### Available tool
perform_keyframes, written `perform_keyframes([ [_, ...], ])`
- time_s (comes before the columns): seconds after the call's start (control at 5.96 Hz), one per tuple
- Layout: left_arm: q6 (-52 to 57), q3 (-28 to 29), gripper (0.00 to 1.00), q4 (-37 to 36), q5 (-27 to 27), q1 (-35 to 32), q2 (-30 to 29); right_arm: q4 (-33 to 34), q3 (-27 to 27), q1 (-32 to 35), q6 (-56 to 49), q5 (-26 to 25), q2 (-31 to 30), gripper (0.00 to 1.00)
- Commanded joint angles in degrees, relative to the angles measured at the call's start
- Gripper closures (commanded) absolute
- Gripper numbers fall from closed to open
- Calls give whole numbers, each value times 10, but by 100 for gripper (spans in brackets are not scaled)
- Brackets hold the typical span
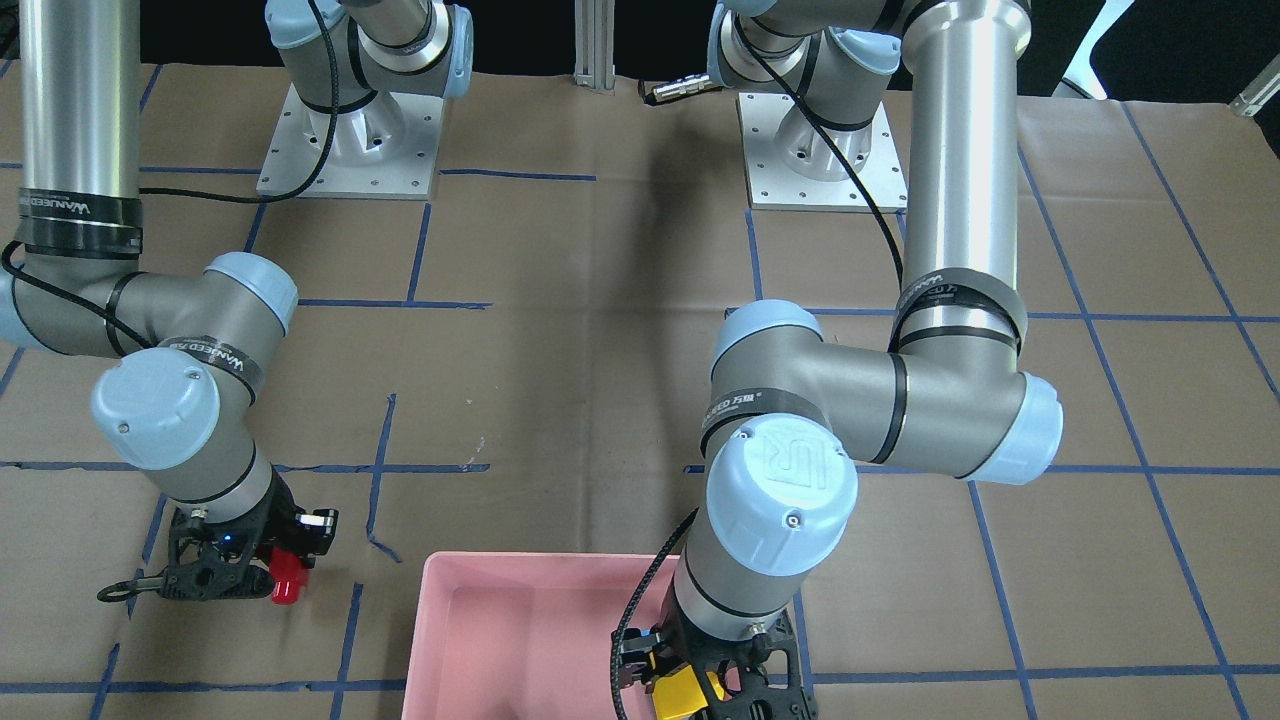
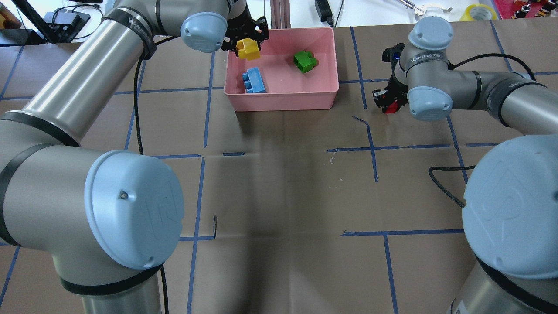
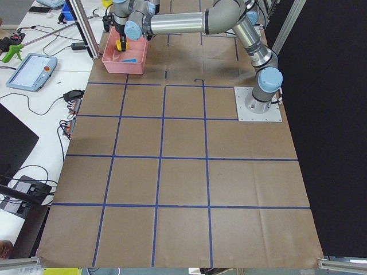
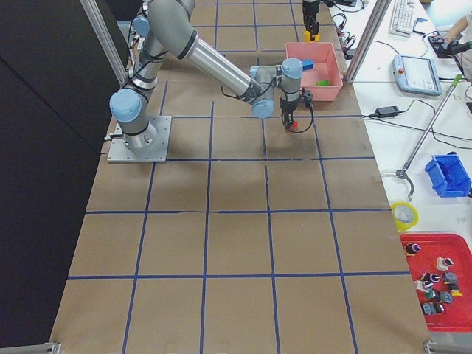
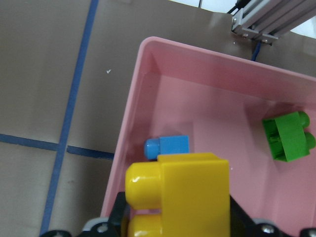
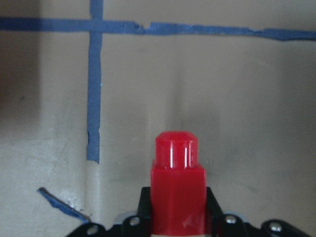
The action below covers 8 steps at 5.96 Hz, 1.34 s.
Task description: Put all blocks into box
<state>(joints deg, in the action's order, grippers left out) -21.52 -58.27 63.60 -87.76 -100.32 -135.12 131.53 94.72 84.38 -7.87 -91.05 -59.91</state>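
Observation:
The pink box [image 2: 283, 102] stands at the far middle of the table. A blue brick [image 2: 254, 80] and a green brick [image 2: 305, 61] lie inside it, and both show in the left wrist view: blue [image 5: 170, 147], green [image 5: 286, 136]. My left gripper [image 2: 247, 43] is shut on the yellow brick [image 2: 248, 49] and holds it above the box's left rim [image 5: 133, 113]. My right gripper [image 2: 389, 102] is shut on the small red brick [image 2: 392, 107] over the table, to the right of the box. The red brick [image 6: 177, 192] hangs just above the brown paper.
An aluminium post [image 2: 279, 13] stands just behind the box. Blue tape lines [image 6: 94, 89] cross the brown paper. A black cable [image 2: 444, 179] hangs in a loop from my right arm. The arm bases [image 1: 345, 150] are bolted at the robot's side.

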Motion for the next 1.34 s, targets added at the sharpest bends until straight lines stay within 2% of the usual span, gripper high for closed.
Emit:
perform_keyframes([
  [0.0,-16,-3,46,-27,-12,-8,-17,-146,-97,1,12,-2,-18,90],
  [0.17,-17,-2,12,-27,-25,-10,-16,-177,-134,2,40,-1,-21,91],
  [0.34,-20,1,1,-27,-24,-9,-11,-218,-170,14,54,-3,-24,90],
  [0.5,-17,4,1,-22,-20,-4,5,-232,-202,31,78,-3,-24,90],
  [0.67,-13,-1,1,-2,-21,16,46,-223,-221,48,124,2,-21,90],
  [0.84,-6,-10,1,57,-21,56,94,-180,-239,60,172,6,-9,90],
  [1.01,45,-17,1,88,-19,99,122,-161,-274,87,194,2,28,89],
  [1.17,66,-37,1,114,-19,142,157,-161,-336,111,228,0,66,89],
])
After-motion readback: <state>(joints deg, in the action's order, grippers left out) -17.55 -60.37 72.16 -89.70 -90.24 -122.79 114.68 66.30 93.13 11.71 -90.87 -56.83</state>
